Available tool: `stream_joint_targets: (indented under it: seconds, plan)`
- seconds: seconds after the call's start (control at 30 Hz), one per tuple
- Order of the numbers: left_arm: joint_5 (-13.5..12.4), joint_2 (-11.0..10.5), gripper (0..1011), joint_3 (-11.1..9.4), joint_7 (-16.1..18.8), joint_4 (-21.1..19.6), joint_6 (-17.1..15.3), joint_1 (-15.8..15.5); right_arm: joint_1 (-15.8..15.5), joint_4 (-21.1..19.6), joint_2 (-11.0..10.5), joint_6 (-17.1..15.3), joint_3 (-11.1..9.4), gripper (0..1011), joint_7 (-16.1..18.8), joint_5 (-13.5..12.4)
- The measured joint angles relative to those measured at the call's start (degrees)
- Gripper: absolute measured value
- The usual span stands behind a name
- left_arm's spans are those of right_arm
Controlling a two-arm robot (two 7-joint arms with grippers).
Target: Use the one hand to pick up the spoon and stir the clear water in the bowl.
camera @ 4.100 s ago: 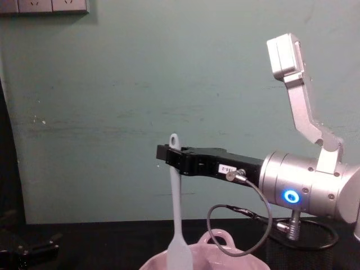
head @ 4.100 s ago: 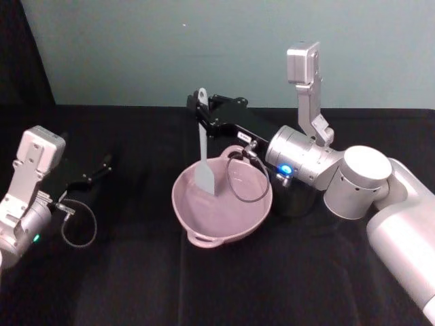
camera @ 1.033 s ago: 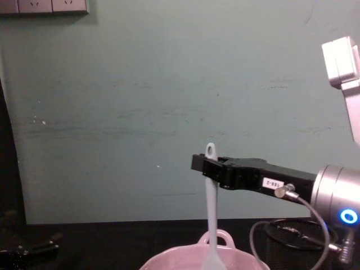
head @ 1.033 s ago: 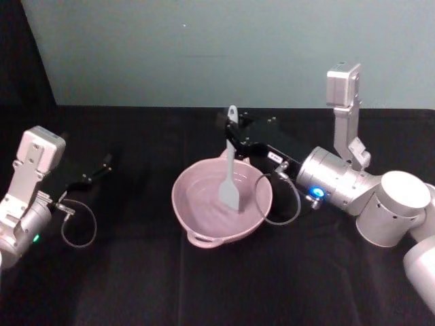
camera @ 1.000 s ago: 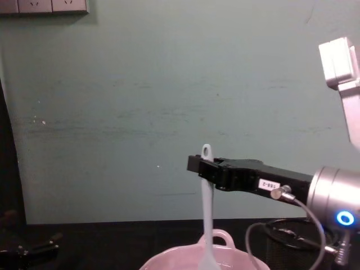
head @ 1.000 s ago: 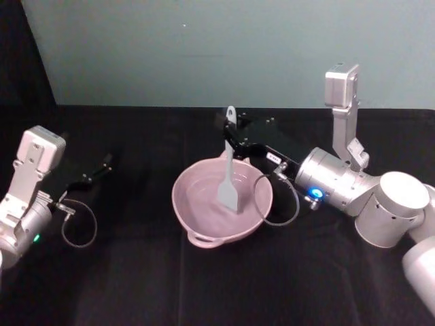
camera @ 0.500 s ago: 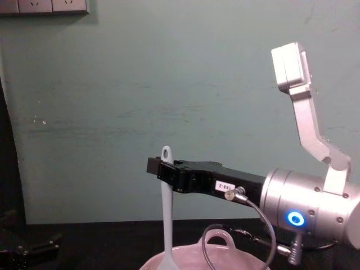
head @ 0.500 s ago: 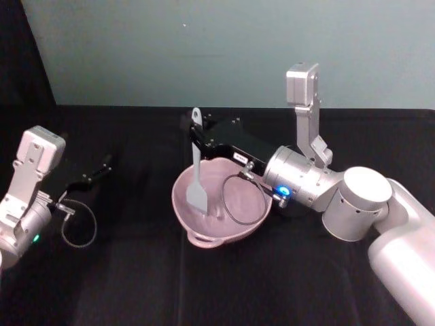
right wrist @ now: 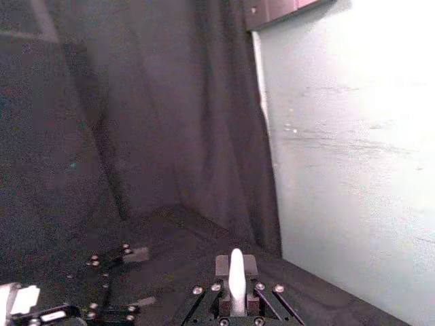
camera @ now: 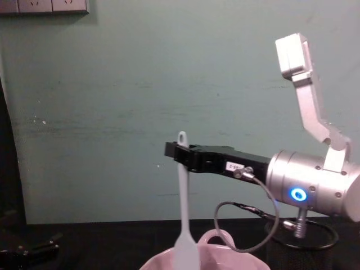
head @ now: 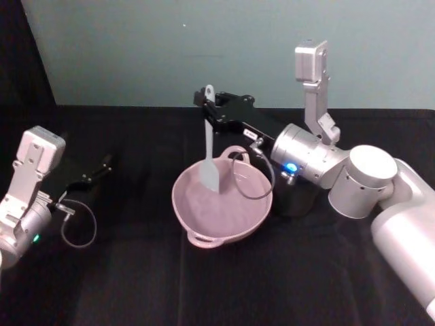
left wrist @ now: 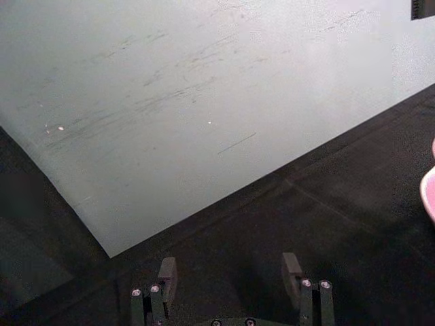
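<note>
Black cloth-covered table (head: 136,285) carries the pink bowl (head: 180,204) at centre, any liquid in it not discernible, and at left the left gripper (head: 105,163) rests parked, fingers spread, empty. The spoon (head: 208,146) hangs upright, blade down in the bowl near its far rim, handle top clamped between the closed fingers of the right gripper (head: 207,109). That gripper's white label (camera: 232,166) is illegible.

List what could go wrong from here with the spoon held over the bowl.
1. Right gripper pinches the spoon only at the handle's top; stirring drag could twist it loose.
2. Its cable loops over the bowl rim and might snag or dip.
3. The mesh cup sits under the arm; a wide sweep could hit it.
Left gripper is parked, open, far left.
</note>
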State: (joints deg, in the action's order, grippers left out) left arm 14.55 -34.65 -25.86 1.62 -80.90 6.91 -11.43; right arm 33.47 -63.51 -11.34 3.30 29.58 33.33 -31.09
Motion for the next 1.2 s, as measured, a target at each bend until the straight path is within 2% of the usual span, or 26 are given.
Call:
stream_joint_targets:
  seconds: [0.23, 0.37, 0.53, 0.7, 1.03, 1.2]
  plan:
    - [0.0, 0.0, 1011, 0.0, 0.0, 0.0, 0.0, 0.0, -1.0, -1.2, -2.1, -0.6, -1.5, 118, -0.6, 0.1]
    - [0.0, 0.0, 1011, 0.0, 0.0, 0.0, 0.0, 0.0, -3.1, -4.3, -4.0, -1.3, -2.4, 118, -0.9, -0.2]
    - [0.0, 0.0, 1011, 0.0, 0.0, 0.0, 0.0, 0.0, -5.0, -7.5, -5.1, -1.6, -2.7, 118, -0.8, -1.0]
    - [0.0, 0.0, 1011, 0.0, 0.0, 0.0, 0.0, 0.0, -6.7, -10.2, -5.6, -1.6, -2.8, 118, -0.9, -1.7]
    - [0.0, 0.0, 1011, 0.0, 0.0, 0.0, 0.0, 0.0, -7.5, -11.9, -5.2, -1.6, -1.5, 118, -1.2, -1.8]
    - [0.0, 0.0, 1011, 0.0, 0.0, 0.0, 0.0, 0.0, -7.9, -17.0, -6.8, -2.9, -1.3, 118, -2.3, -1.0]
